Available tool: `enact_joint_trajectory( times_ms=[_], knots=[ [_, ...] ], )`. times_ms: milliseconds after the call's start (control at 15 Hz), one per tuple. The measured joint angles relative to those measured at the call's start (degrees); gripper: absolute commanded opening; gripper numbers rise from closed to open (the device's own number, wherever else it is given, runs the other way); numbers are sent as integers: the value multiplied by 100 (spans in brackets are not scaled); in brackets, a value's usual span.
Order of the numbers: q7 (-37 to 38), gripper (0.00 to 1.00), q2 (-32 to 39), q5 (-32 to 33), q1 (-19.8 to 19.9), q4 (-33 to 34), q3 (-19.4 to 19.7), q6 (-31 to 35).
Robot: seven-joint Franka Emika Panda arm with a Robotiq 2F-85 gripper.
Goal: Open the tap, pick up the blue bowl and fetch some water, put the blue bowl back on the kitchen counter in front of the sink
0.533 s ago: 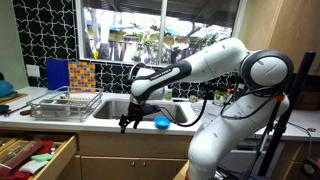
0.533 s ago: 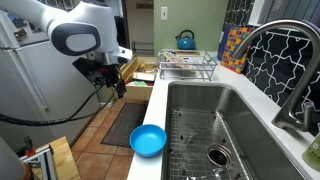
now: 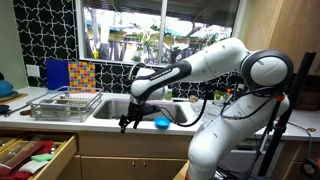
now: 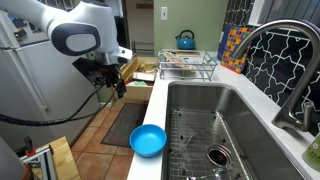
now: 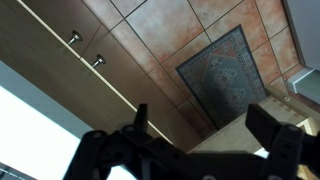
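The blue bowl (image 3: 162, 123) (image 4: 148, 140) sits on the kitchen counter (image 3: 105, 121) (image 4: 157, 100) at its front edge, in front of the sink (image 3: 115, 107) (image 4: 240, 110). The dark arched tap (image 3: 135, 72) (image 4: 272, 55) stands behind the basin. No water shows at its spout. My gripper (image 3: 127, 123) (image 4: 109, 87) hangs off the counter's front edge, over the floor, apart from the bowl. In the wrist view its fingers (image 5: 205, 128) are spread with only floor and cabinet fronts between them, so it is open and empty.
A wire dish rack (image 3: 65, 103) (image 4: 186, 68) stands beside the sink, with a multicoloured panel (image 3: 70, 73) behind it. A drawer (image 3: 35, 155) is pulled open below the counter. A rug (image 5: 225, 65) (image 4: 122, 125) lies on the tiled floor. A green bottle (image 4: 314, 150) stands by the tap.
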State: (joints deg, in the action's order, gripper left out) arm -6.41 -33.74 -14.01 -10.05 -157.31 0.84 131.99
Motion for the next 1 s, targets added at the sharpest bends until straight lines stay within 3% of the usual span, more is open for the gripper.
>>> enact_joint_trajectory(
  times_ms=[533,1000],
  knots=[
    [0,100,2,1,14,24,-2,0],
    [-84,100,11,217,253,536,17,125]
  ],
)
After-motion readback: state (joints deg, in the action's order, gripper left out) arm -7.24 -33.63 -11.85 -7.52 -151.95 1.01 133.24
